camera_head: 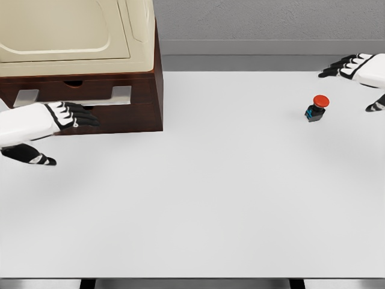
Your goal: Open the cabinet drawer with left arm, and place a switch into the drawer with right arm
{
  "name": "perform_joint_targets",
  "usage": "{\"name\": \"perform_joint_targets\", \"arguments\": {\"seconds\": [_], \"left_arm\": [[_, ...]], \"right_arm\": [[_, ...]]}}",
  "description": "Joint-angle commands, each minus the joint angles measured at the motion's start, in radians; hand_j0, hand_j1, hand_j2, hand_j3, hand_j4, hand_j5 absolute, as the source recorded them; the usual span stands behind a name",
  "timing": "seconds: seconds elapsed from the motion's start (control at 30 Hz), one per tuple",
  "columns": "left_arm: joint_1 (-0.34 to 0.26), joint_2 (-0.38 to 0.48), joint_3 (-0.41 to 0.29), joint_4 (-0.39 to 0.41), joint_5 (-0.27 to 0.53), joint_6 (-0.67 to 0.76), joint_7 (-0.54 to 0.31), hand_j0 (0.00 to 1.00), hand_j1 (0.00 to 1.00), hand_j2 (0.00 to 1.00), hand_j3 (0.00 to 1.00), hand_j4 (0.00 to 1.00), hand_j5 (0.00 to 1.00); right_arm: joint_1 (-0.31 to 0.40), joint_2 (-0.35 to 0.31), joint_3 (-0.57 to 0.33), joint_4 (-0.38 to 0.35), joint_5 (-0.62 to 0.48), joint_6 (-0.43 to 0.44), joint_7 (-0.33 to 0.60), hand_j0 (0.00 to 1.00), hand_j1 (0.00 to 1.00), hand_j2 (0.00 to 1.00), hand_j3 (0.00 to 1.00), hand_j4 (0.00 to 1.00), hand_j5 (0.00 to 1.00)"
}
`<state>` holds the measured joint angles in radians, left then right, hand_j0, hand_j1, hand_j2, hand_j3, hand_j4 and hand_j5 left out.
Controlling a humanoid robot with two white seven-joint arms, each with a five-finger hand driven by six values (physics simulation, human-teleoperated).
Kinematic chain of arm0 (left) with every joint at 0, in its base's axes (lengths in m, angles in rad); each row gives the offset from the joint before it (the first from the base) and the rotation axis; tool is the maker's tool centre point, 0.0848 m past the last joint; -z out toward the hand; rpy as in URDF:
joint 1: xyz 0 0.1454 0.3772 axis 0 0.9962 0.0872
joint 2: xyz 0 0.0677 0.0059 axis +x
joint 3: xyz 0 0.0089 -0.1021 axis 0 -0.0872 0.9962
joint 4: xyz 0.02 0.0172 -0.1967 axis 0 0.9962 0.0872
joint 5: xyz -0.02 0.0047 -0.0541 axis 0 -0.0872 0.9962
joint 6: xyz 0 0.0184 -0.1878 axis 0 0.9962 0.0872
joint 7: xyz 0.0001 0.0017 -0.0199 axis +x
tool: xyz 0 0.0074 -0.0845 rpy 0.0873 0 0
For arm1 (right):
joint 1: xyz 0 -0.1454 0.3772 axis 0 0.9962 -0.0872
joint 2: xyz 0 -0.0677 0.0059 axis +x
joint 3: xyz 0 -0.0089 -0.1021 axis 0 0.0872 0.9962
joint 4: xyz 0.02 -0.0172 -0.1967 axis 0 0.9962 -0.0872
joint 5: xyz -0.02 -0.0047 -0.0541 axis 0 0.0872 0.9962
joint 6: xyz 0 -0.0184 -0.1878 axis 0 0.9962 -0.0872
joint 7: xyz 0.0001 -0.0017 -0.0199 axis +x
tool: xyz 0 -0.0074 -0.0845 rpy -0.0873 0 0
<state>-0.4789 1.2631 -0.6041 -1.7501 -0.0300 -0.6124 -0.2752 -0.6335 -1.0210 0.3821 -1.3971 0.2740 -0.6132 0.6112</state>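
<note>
A brown wooden cabinet (135, 90) with a cream top stands at the back left of the table. Its drawer front (72, 91) with one wide grey handle looks closed. My left hand (69, 115) hovers just in front of the cabinet's lower front, fingers stretched toward it, thumb hanging below, holding nothing. The switch (316, 108), a small black body with a red round button, stands on the table at the right. My right hand (355, 67) floats behind and to the right of the switch, fingers spread, empty.
The white table (204, 198) spreads wide between cabinet and switch. Its front edge runs along the bottom of the view. A grey wall lies behind the table.
</note>
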Motion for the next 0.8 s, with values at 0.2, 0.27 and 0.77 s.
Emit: {"name": "perform_joint_targets", "arguments": {"seconds": [0.2,0.27,0.77], "left_arm": [[-0.159,0.032,-0.192,-0.012,0.080,0.002,-0.030,1.00,1.00,1.00,1.00,1.00,1.00],[-0.190,0.030,-0.229,-0.012,0.205,0.040,-0.130,1.00,1.00,1.00,1.00,1.00,1.00],[-0.267,0.061,-0.249,-0.012,0.438,0.408,-0.277,1.00,1.00,1.00,1.00,1.00,1.00]], "right_arm": [[-0.081,0.142,0.015,0.135,0.171,0.002,0.000,1.00,1.00,1.00,1.00,1.00,1.00],[-0.114,0.151,0.083,0.155,0.174,0.002,0.000,1.00,1.00,1.00,1.00,1.00,1.00],[-0.262,0.254,0.285,0.378,0.226,0.002,0.000,1.00,1.00,1.00,1.00,1.00,1.00]]}}
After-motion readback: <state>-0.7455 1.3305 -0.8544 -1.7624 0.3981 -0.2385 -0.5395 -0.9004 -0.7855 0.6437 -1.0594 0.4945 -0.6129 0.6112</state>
